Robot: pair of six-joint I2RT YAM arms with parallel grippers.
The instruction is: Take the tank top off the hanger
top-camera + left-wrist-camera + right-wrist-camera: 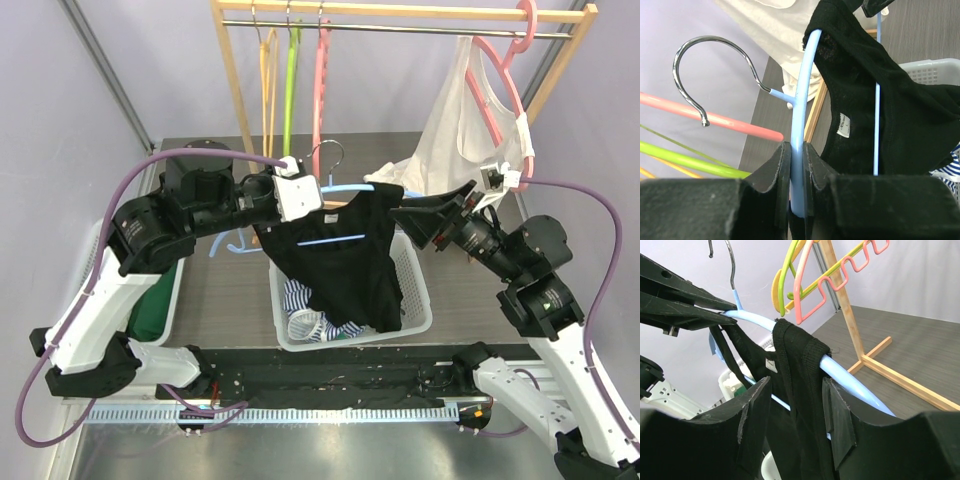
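The left gripper (796, 165) is clenched on the blue hanger (801, 90) above the basket (418, 280), the right gripper (795, 402) stands released around the strap (790, 352) of the black tank top (345, 265), and if it pinches the hanger too, the strap probably cannot slide off.

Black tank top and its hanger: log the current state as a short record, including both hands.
garment: black fabric tank top, draped on the hanger, above the white plastic laundry basket
hanger: light-blue plastic hanger with metal hook, hook free, hooked on nothing
left hand: shut on the hanger's arm
right hand: open, fingers either side of the shoulder strap
status: top not yet off the hanger
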